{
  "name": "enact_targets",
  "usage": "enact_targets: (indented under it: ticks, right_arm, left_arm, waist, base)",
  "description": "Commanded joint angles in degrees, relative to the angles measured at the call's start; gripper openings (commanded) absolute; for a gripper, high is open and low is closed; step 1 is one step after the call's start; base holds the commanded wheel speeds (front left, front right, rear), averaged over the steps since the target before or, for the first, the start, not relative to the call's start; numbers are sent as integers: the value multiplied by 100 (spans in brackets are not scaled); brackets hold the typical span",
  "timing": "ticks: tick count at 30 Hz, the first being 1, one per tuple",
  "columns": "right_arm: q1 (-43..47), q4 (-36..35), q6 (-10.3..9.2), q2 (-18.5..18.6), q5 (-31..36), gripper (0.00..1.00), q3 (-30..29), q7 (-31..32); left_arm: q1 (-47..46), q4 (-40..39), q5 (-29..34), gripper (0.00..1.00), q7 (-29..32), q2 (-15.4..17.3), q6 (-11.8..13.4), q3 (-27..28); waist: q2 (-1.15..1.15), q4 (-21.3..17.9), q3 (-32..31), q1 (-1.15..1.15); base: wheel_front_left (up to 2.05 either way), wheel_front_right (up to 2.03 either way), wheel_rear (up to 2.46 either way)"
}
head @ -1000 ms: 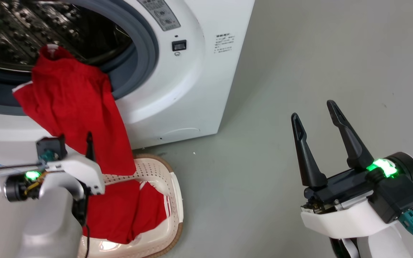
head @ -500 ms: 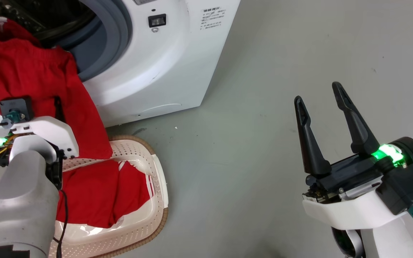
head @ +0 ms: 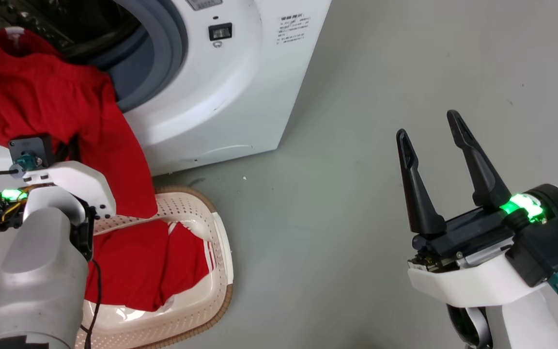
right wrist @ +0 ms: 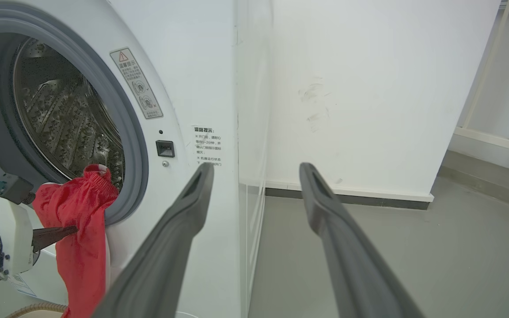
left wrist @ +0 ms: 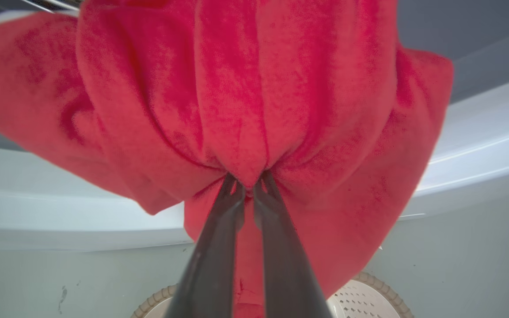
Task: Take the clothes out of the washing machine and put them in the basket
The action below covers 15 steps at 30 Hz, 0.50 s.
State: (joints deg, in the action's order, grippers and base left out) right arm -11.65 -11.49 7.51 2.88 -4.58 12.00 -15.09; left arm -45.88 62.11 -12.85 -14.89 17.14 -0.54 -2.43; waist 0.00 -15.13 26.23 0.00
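I have the left gripper [left wrist: 245, 187] clamped on a fold of a red garment [head: 66, 111]; in the left wrist view the cloth bunches tight at the fingertips [left wrist: 232, 194], which sit almost together. The garment is draped over the lower lip of the porthole of the washing machine [head: 240, 87]. Its white-trimmed top end lies up at the edge of the perforated steel drum [right wrist: 60, 115], across the grey rubber ring [right wrist: 133, 132], and the rest hangs down the white front. In the head view its lower end overlaps the rear rim of the basket [head: 221, 271]; I cannot tell whether it touches. The basket stands on the grey floor [head: 356, 194] just in front of the machine, below the porthole. A second red garment [head: 148, 266] with white stripes lies crumpled inside it, towards the rear and left walls, with bare cream plastic showing along the near wall.

My right gripper [head: 426, 123] is spread wide and holds nothing, above bare floor well apart from the basket and off the machine's right front corner. Its wrist view looks along the machine's front, past a warning sticker [right wrist: 137, 84] beside the porthole
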Motion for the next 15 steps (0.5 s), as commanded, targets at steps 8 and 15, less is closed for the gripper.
enact_targets:
  ticks: [8, 15]
  right_arm:
    - [306, 110, -4, -1, 55, 100, -41, -11]
    - [545, 189, -4, -1, 93, 100, -45, -10]
  left_arm:
    - [794, -752, 117, 0, -39, -193, -29, 91]
    - [1549, -1490, 296, 0, -33, -323, -44, 97]
  waist:
    - [0, 144, -657, 0]
    - [0, 207, -1066, 0]
  base:
    - [0, 0, 0]
    - [0, 0, 0]
